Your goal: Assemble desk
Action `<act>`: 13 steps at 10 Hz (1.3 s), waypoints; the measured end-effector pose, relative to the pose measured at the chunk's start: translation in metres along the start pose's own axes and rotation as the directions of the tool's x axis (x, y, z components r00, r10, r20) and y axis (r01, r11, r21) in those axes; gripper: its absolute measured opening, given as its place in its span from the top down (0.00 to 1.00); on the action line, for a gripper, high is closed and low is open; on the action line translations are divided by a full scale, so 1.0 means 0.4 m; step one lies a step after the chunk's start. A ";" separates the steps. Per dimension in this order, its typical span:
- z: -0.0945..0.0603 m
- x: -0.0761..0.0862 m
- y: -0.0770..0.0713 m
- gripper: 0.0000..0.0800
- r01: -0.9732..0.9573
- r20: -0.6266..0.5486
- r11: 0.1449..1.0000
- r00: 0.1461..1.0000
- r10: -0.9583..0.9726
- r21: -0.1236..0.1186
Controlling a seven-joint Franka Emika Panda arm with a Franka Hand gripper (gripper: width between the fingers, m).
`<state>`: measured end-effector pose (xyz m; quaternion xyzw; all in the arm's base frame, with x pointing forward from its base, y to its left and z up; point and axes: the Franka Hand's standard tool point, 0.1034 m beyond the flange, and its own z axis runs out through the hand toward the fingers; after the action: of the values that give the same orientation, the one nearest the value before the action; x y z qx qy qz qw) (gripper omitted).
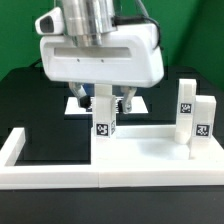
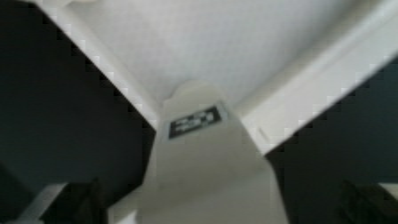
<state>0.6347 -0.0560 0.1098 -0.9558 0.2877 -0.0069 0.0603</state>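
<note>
Pincer (image 1: 108, 99): open wide, fingers (image 2: 63, 200) either side of leg, not clamped; wrist view shows gaps both sides.
Leg (image 1: 104, 112): upright on tabletop, tag facing camera, directly under pincer; in wrist view (image 2: 196, 150) runs up middle.
Tabletop (image 1: 150, 155): flat on bench, w/ raised rim, inside border wall.
Two more legs (image 1: 186, 108) & (image 1: 203, 122): upright, at exterior view's right, just beside each other.
Border wall (image 1: 25, 150): low, white, along front & exterior view's left.
Bench (image 1: 30, 100): black.
</note>
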 end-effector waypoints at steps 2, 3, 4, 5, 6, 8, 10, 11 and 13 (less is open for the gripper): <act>0.009 -0.010 -0.007 0.19 0.037 0.008 0.999 0.999 -0.037 0.001; 0.009 -0.010 -0.006 0.35 0.007 0.008 1.000 1.000 -0.007 0.001; 0.009 -0.010 -0.006 0.35 -0.031 0.008 1.000 0.999 0.031 0.002; 0.009 -0.011 -0.006 0.53 -0.112 0.009 0.994 0.994 0.112 0.001; 0.011 -0.013 -0.005 0.63 -0.185 0.013 0.983 0.983 0.185 -0.002; 0.011 -0.014 -0.006 0.63 -0.368 0.014 0.930 0.930 0.368 -0.004; 0.005 -0.013 -0.013 0.63 -0.672 0.048 0.740 0.739 0.672 -0.019; 0.004 -0.006 -0.022 0.63 -0.787 0.066 0.617 0.615 0.786 -0.020; 0.006 0.002 -0.035 0.63 -0.937 0.084 0.348 0.346 0.935 -0.015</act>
<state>0.6434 -0.0446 0.1092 -0.6189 0.7788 0.0608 0.0817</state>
